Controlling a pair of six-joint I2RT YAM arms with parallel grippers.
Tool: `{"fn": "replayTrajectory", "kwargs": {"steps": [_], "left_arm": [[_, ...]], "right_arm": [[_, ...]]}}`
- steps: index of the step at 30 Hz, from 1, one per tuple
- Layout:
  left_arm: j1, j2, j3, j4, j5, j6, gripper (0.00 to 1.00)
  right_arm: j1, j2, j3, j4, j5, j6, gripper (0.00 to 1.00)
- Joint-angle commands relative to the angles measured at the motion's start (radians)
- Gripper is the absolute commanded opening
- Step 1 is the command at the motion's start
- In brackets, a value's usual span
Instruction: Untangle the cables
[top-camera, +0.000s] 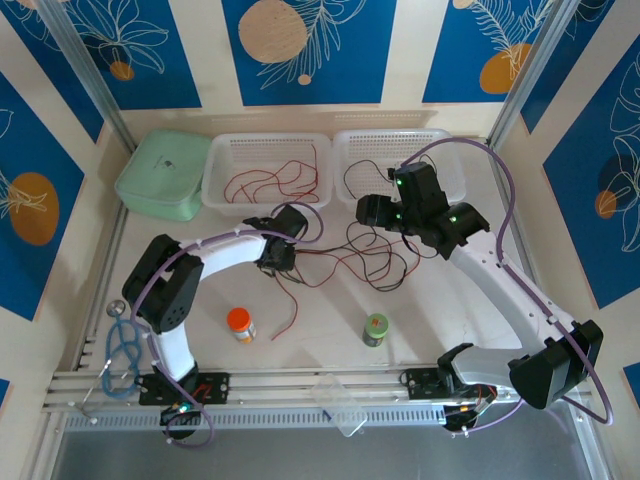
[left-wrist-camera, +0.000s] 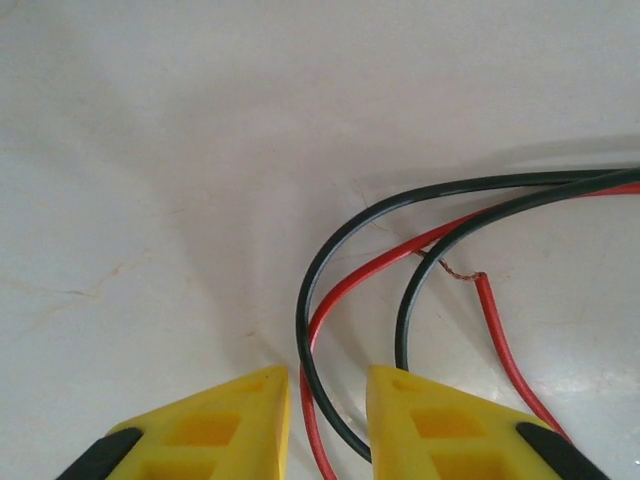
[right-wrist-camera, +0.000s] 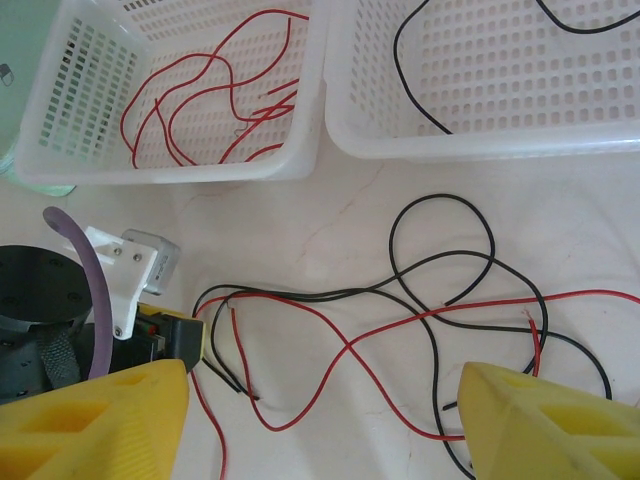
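Observation:
Red and black cables (top-camera: 350, 255) lie tangled on the white table between the two grippers. My left gripper (top-camera: 290, 235) is low at the tangle's left end. In the left wrist view its yellow fingers (left-wrist-camera: 240, 425) stand a little apart, and a red cable (left-wrist-camera: 318, 400) and a black cable (left-wrist-camera: 305, 345) run through the gap unpinched; this gripper (left-wrist-camera: 328, 420) is open. My right gripper (top-camera: 385, 215) hovers over the tangle (right-wrist-camera: 400, 310), wide open (right-wrist-camera: 325, 400) and holding nothing. Red cables (top-camera: 270, 180) lie in the left basket. A black cable (top-camera: 365, 170) lies in the right basket.
Two white mesh baskets (top-camera: 215, 170) (top-camera: 455, 160) stand at the back, with a green lidded box (top-camera: 165, 178) to their left. An orange-capped bottle (top-camera: 240, 323) and a green bottle (top-camera: 375, 329) stand near the front. Blue looped tubing (top-camera: 122, 345) lies front left.

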Motion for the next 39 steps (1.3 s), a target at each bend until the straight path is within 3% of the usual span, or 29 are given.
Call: {"fn": "replayTrajectory", "kwargs": {"steps": [1, 28, 39], "left_arm": [[-0.002, -0.041, -0.002, -0.008, 0.053, 0.007, 0.27], [-0.011, 0.107, 0.037, 0.047, 0.135, 0.027, 0.25], [-0.019, 0.164, 0.022, 0.059, 0.066, 0.024, 0.02]], "right_arm": [[-0.007, -0.016, -0.01, 0.014, -0.021, 0.013, 0.72], [-0.015, -0.019, -0.021, 0.016, -0.024, 0.014, 0.72], [-0.02, -0.037, -0.037, 0.016, -0.021, 0.017, 0.72]]}}
